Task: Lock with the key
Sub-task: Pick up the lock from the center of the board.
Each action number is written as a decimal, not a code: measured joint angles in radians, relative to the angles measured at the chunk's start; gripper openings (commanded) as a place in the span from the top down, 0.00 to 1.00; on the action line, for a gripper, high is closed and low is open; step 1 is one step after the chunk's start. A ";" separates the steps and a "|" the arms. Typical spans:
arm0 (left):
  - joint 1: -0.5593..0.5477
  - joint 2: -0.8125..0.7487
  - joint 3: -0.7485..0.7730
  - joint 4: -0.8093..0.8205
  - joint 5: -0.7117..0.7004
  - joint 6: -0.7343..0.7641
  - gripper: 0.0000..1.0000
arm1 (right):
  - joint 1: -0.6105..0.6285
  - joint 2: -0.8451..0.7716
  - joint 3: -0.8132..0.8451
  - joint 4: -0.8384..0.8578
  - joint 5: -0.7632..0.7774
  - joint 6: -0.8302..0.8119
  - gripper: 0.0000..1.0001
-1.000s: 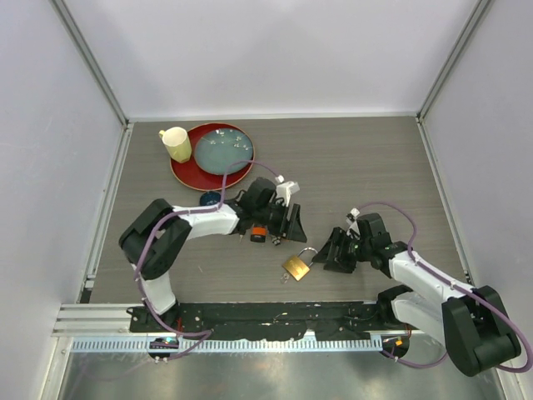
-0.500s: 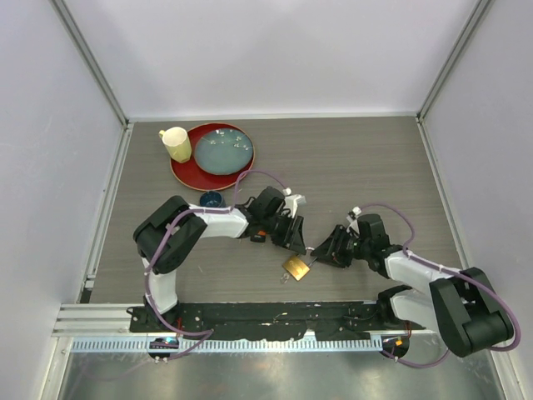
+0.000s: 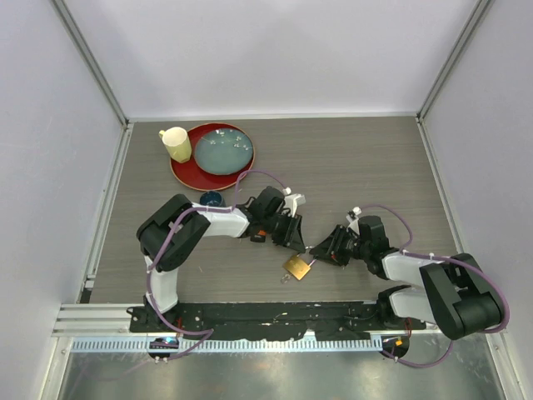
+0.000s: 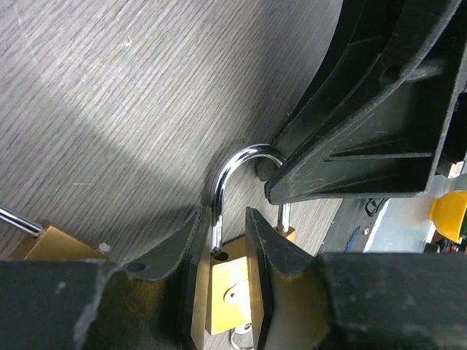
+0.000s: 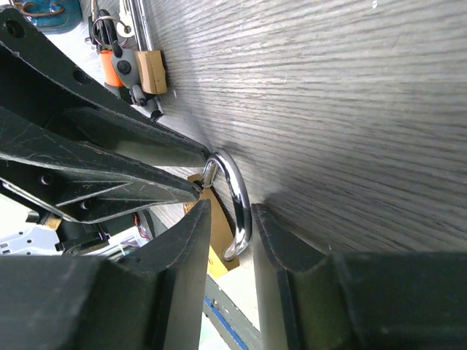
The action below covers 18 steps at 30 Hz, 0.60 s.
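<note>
Two grippers close in on one brass padlock point(image 3: 297, 267), which lies flat on the grey wood-grain table point(image 3: 375, 167) near its front edge, between the arms. The left gripper point(image 4: 222, 224) straddles the top of the brass body and one leg of the steel shackle point(image 4: 235, 162). Its fingers point(image 4: 188, 251) stand narrowly apart, right against the body's sides, though whether they actually press on it cannot be told. The right gripper point(image 5: 232, 213) straddles the bend of the shackle from the other side, its fingers narrowly spread. A sliver of gap shows on one side of the steel, so there is no pinch. The tips of the two grippers almost touch.

The shackle's second leg is partly hidden behind a right finger in the left wrist view, but its lower part shows, reaching down to the body. Just below the padlock a small key ring point(image 3: 286, 277) shows, too small to read. Beside the left gripper lies a smaller brass padlock point(image 5: 149, 71) with an orange tag point(image 5: 117, 64), partly covered from above by the arm.

At the far left a red tray point(image 3: 185, 173) holds a blue-green plate point(image 3: 221, 152), with a yellow cup point(image 3: 176, 143) at its edge and a small blue dish point(image 3: 210, 198) nearer the arms
</note>
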 measured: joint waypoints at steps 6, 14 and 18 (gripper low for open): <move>-0.003 0.010 0.000 0.029 0.005 -0.014 0.73 | -0.001 0.041 -0.014 0.069 -0.007 0.007 0.79; -0.006 0.011 0.004 0.029 0.005 -0.011 0.65 | -0.002 0.067 -0.019 0.121 -0.020 0.006 0.99; -0.010 -0.003 0.008 0.020 0.000 -0.002 0.54 | -0.002 0.058 -0.019 0.129 -0.024 0.006 0.99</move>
